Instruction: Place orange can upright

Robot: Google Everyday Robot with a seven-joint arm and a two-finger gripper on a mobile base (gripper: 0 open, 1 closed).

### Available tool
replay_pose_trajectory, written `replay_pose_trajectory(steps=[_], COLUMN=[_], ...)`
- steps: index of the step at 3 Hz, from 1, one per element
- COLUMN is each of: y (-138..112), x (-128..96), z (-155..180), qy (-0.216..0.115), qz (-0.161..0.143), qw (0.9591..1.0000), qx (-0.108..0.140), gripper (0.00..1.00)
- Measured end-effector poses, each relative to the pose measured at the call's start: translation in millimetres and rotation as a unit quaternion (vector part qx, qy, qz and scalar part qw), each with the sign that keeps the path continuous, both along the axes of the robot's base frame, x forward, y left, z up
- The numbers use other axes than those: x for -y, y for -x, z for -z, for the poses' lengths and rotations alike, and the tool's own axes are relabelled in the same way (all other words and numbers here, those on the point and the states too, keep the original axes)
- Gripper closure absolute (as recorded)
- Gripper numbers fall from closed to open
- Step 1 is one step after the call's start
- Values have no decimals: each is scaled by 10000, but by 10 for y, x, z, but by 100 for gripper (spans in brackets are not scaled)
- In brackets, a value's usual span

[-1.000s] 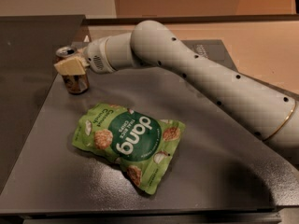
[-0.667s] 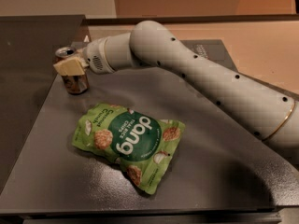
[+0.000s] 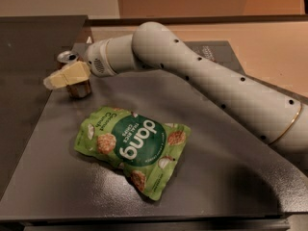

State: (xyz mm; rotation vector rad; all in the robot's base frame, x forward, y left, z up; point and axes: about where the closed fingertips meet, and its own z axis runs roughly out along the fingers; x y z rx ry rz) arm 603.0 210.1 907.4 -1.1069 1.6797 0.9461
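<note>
Brownish-orange can stands upright at the desk's far-left corner, claw across its middle — open, no longer gripping — so placing looks nearly done; next, back away.

A green snack bag lies flat on the dark grey speckled counter, its white round logo facing up and its printed text turned upside down. Bare counter surrounds the bag on every side. Left of the bag, past the counter's edge, sits a darker grey surface. Far behind the bag is a tan background. The pincer hovers behind the bag's left end.
</note>
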Motion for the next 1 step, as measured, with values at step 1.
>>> replay_pose_trajectory(steps=[1], y=[0], x=[-1], z=[0], qy=[0], qz=[-1], qw=[10000], qx=[0], gripper=[0])
